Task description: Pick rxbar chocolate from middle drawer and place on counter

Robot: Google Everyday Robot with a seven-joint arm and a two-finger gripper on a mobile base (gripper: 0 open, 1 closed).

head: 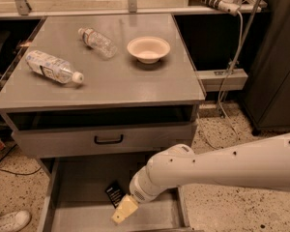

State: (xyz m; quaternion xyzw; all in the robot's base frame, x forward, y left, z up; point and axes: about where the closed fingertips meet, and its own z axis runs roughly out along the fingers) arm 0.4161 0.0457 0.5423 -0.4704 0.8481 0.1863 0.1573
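Observation:
The rxbar chocolate point(114, 193) is a small flat black wrapper lying on the floor of the open middle drawer point(77, 187), near its centre. My gripper point(124, 210), with a cream-coloured tip, is down inside the drawer just in front and to the right of the bar, close to its near end. I cannot see whether it touches the bar. My white arm point(217, 168) reaches in from the right over the drawer's right wall. The counter point(111, 79) is the grey tabletop above.
Two plastic water bottles point(52, 67) point(97, 42) lie on the counter's left and back middle, and a white bowl point(148, 49) stands at the back right. A shut drawer front with a black handle point(108, 139) is above the open drawer. A shoe point(7, 221) is on the floor at left.

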